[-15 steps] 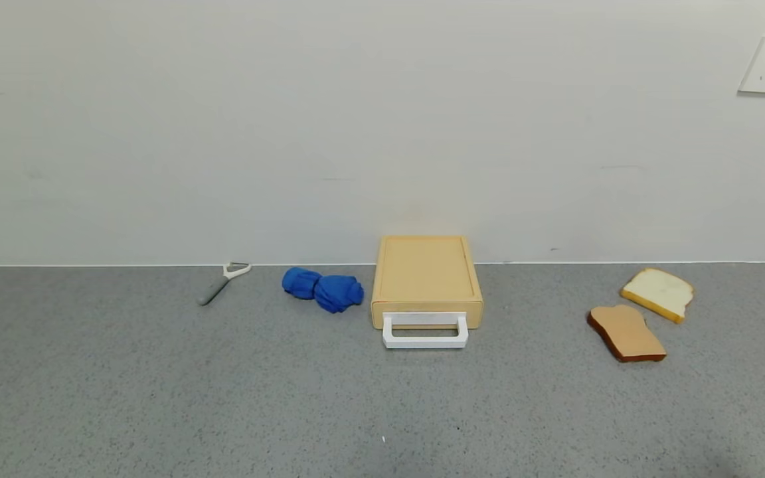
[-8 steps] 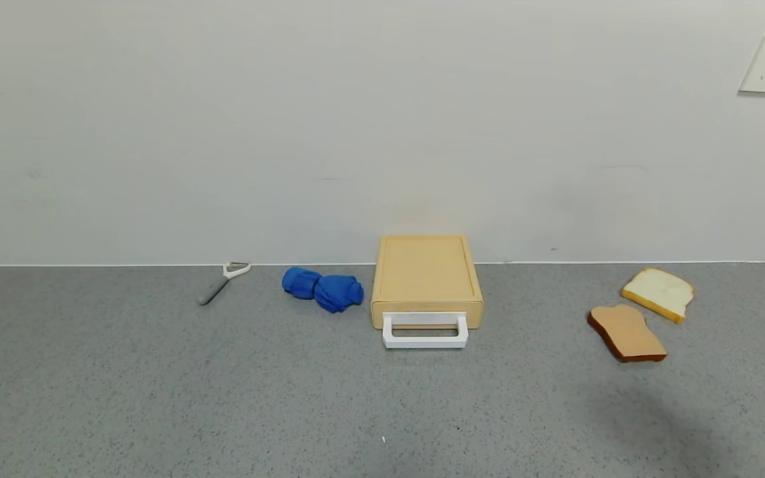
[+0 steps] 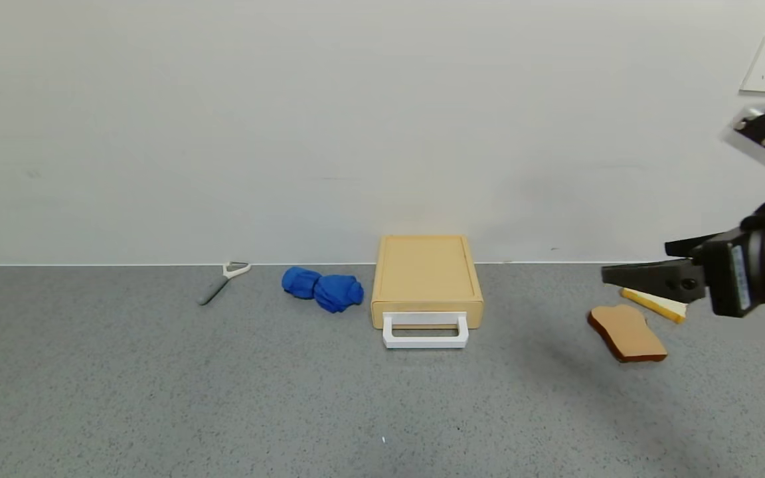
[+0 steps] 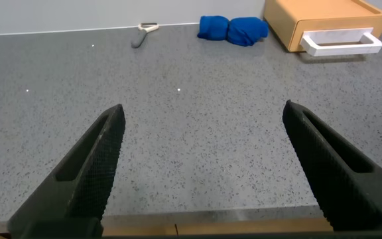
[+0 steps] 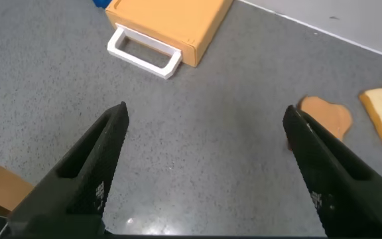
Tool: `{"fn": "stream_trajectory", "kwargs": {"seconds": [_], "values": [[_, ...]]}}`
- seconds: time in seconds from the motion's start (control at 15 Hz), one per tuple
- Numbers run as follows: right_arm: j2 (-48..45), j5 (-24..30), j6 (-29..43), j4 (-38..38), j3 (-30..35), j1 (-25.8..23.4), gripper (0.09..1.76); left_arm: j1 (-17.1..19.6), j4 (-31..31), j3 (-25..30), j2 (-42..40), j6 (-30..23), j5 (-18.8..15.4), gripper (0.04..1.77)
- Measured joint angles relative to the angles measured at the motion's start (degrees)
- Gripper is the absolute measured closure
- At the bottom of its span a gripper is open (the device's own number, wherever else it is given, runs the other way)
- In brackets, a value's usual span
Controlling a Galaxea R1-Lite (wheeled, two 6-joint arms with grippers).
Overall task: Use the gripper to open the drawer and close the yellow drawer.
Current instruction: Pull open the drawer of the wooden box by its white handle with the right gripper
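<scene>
Grey counter (image 3: 157,398) lies bare between the shut drawer (image 3: 426,279) and the right hand (image 3: 628,273), wide open, holding nothing.

Black robot grippers with long pointy fingers

The right gripper (image 3: 635,273) is black, with flat dark fingers (image 5: 88,166) that get thin at the tips. A small white label with dark marks sits on its blocky black body. Above it is a shiny silver metal piece (image 3: 764,136) with two dark screws and a thin black cable. The left gripper (image 4: 201,126) has black fingers (image 4: 95,156) too, with tiny ridges on the inner sides.
</scene>
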Motion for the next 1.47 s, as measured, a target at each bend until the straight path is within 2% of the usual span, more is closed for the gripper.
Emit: {"fn": "stream_trajectory", "kwargs": {"seconds": [0.53, 1.07, 1.13, 1.27, 1.47], "values": [[21.03, 0.05, -1.82, 3.54, -13.54, 5.29, 0.14, 0.0, 0.0, 0.0, 0.0, 0.02, 0.0, 0.09], [33.9, 0.21, -3.56, 7.67, -24.26, 8.92, 0.14, 0.0, 0.0, 0.0, -0.01, 0.02, 0.0, 0.09], [34.82, 0.51, -4.52, 7.8, -24.81, 8.96, 0.19, 0.0, 0.02, 0.0, -0.01, 0.02, 0.0, 0.09], [36.12, 2.69, -6.25, 8.94, -25.53, 8.96, 0.54, 0.0, 0.0, 0.0, -0.01, 0.02, 0.0, 0.09], [37.46, 3.05, -6.47, 9.74, -26.83, 8.96, 0.93, 0.0, 0.0, 0.0, 0.0, 0.02, 0.02, 0.09]]}}
